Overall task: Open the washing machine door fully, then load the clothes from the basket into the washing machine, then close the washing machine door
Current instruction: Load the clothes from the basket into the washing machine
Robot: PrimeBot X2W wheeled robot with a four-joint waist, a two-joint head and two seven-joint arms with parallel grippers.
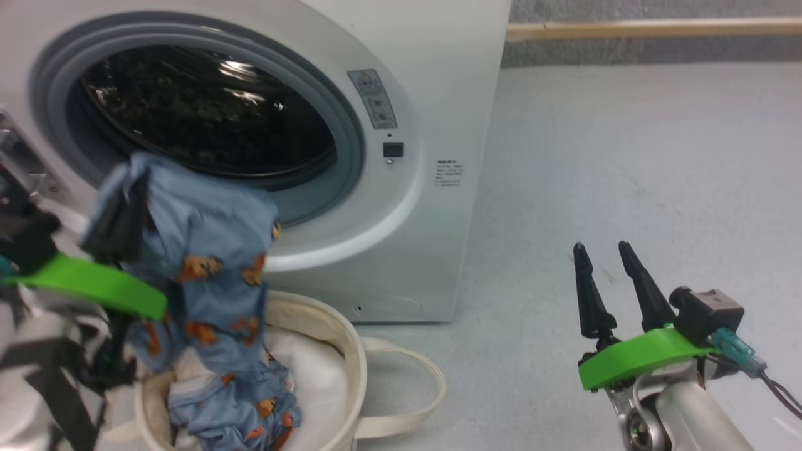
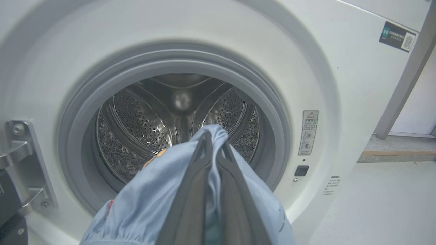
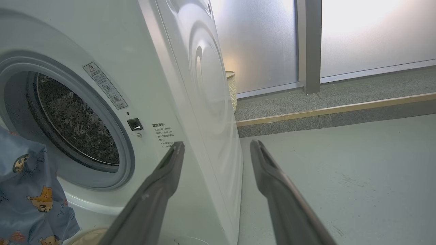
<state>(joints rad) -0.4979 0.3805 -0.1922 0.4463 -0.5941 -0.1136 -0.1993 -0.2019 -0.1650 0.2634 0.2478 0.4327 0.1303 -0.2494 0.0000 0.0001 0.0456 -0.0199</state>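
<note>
The clothes point(image 1: 207, 250), light blue with small orange prints, were held by the left gripper point(image 2: 214, 143). Its fingers were closed on an upper fold of the cloth. The cloth was pinched between both fingers and hung down below them. Its lower end reached into the basket point(image 1: 351, 357), which stood directly beneath this gripper. More blue cloth and a white padding point(image 1: 319, 369) were seen there. One loop handle point(image 1: 432, 382) lay on the floor point(image 1: 626, 156) on the side away from the gripper.

Just ahead of the left fingertips the washer point(image 1: 438, 94) stood with its mouth uncovered. The steel drum point(image 2: 143, 119) was seen past the fingertips, ringed by the grey seal point(image 2: 170, 61). The top of the held cloth was level with the lower part of that mouth. Whether it touched the seal could not be told. A metal hinge point(image 2: 20, 163) was fixed to the washer's front to the left of the gripper, and a warning label point(image 2: 308, 132) to its right.

The right gripper point(image 1: 600, 246) was held over bare floor, well apart from the basket. Its fingers were spread, with nothing between them. The washer's front corner lay ahead of it and to its left.
</note>
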